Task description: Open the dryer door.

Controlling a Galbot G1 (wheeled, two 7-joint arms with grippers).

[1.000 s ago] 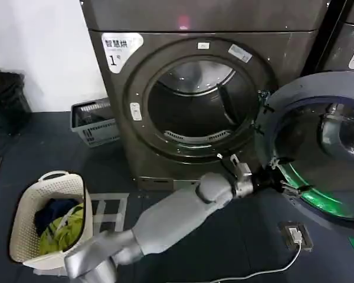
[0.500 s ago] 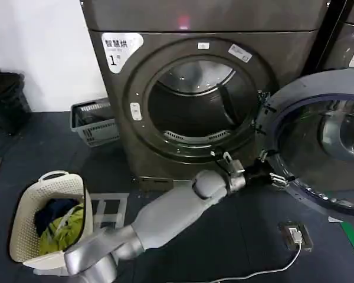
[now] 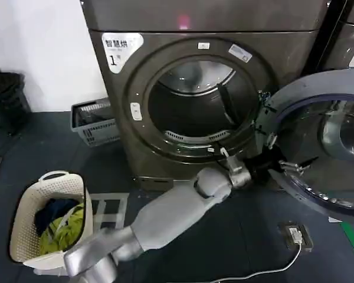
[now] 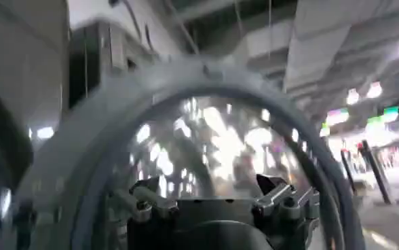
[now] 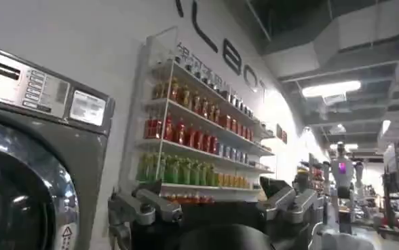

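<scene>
So the door (image 3: 321, 138) hangs swung wide at the drum's right, and the left gripper (image 3: 283, 165), jaws spread, sits at its near-left rim. Opening looks done; next, probably just back away.

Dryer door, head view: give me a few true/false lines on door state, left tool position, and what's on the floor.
1. The dryer door is shut against the drum opening. False: it stands swung open to the right of the machine.
2. The left tool is at the door's lower inner rim. True.
3. The drum is packed with laundry. False: no clothes visible inside.
4. A cream laundry basket with clothes stands on the floor to the left. True.
5. The machine's label reads "3". False: it reads "1".
</scene>
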